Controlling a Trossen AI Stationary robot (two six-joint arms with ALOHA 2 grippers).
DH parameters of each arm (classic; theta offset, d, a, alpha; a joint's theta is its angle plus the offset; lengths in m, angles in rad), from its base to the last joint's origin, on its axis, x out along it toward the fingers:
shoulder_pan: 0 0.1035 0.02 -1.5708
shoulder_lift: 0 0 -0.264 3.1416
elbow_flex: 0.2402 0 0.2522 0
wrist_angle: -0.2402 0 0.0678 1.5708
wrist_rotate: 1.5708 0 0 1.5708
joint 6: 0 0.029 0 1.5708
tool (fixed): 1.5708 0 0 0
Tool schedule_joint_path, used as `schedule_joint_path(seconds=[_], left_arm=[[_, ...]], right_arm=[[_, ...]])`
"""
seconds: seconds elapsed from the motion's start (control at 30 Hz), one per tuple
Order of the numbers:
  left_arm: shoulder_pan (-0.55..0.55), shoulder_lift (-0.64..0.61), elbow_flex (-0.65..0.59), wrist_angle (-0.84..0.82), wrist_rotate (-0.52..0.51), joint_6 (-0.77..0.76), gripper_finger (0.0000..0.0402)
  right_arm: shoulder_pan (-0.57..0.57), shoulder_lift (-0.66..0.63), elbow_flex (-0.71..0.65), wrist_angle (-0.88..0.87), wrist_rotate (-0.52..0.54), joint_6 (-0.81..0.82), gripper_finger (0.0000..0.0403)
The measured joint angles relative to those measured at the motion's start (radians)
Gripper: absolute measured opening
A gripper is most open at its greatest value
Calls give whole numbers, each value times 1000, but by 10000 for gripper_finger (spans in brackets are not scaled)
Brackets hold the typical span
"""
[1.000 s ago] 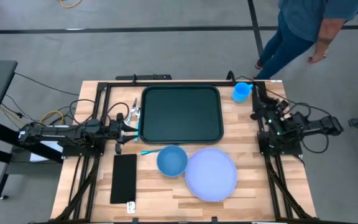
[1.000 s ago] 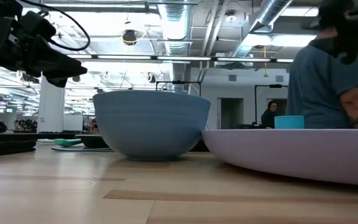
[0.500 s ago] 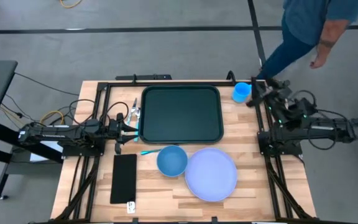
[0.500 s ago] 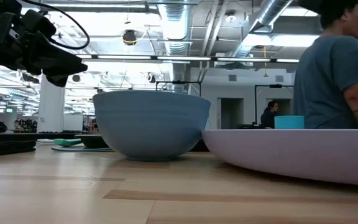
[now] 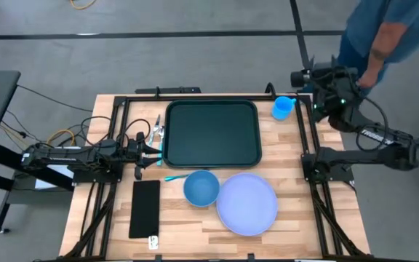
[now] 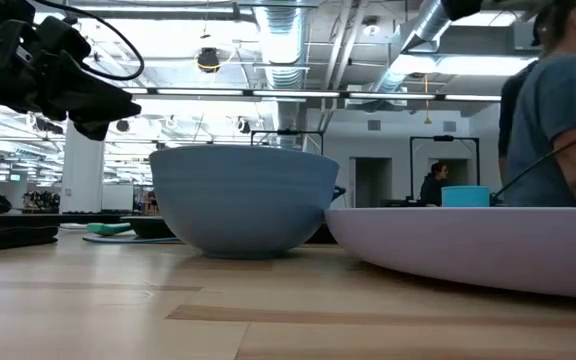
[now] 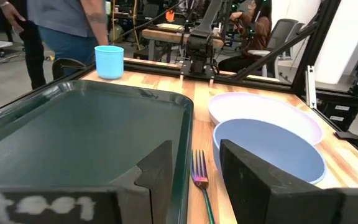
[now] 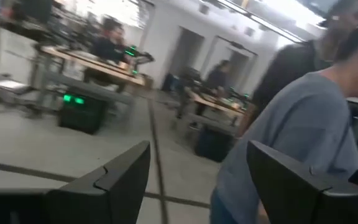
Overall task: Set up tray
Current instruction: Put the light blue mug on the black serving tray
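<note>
The dark green tray [image 5: 212, 133] lies flat at the table's far middle, nothing on it. A blue bowl [image 5: 201, 187] and a lilac plate [image 5: 247, 204] rest on the wood nearer the front. A blue cup [image 5: 282, 108] stands upright off the tray's far right corner. A fork [image 7: 197, 180] lies on the wood between tray and bowl. My left gripper [image 5: 155, 151] stands open and level at the tray's left rim, holding nothing [image 7: 194, 152]. My right gripper [image 5: 300, 76] is raised high beyond the far right corner, open and empty [image 8: 197, 162].
A flat black rectangle [image 5: 145, 209] lies at the front left. Metal utensils [image 5: 156, 131] lie left of the tray, and a teal handle [image 5: 172, 177] beside the bowl. A person [image 5: 384, 36] stands just beyond the far right corner, close to my raised right arm.
My right gripper has risen higher from an already raised place at the table's right edge, swung toward the far edge beyond the cup, and rolled about its own axis; it stays open. The person has stepped rightward behind the far right corner. Nothing on the table has moved.
</note>
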Motion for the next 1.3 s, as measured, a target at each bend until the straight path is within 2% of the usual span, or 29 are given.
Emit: schedule_joint_path(seconds=[0.1,0.23,0.33,0.43,0.53,0.63,0.7,0.8,0.9,1.03,1.17,1.3], left_arm=[[0,0,0,0,-4,0,121],[0,0,0,0,-4,0,121],[0,0,0,0,-4,0,121],[0,0,0,-2,-4,-3,121],[0,0,0,-2,6,-74,121],[0,0,0,-2,22,-154,121],[0,0,0,-2,17,-160,121],[0,0,0,-2,13,-156,121],[0,0,0,-2,12,-156,121],[0,0,0,-2,14,-181,121],[0,0,0,-2,14,-194,121],[0,0,0,-2,14,-195,121]], right_arm=[[-67,40,63,-56,-8,0,260],[-169,87,154,-205,-88,67,260],[-253,123,234,-462,-264,215,260],[-302,150,314,-705,-308,350,260],[-199,177,379,-1011,-341,632,260],[-41,255,373,-1016,-430,699,260],[-4,292,358,-970,-459,634,260],[26,330,373,-868,-384,525,260],[-12,454,370,-806,-248,430,260],[-125,584,446,-818,-197,437,260],[-255,723,552,-942,-289,545,260],[-383,812,707,-1110,-541,759,260]])
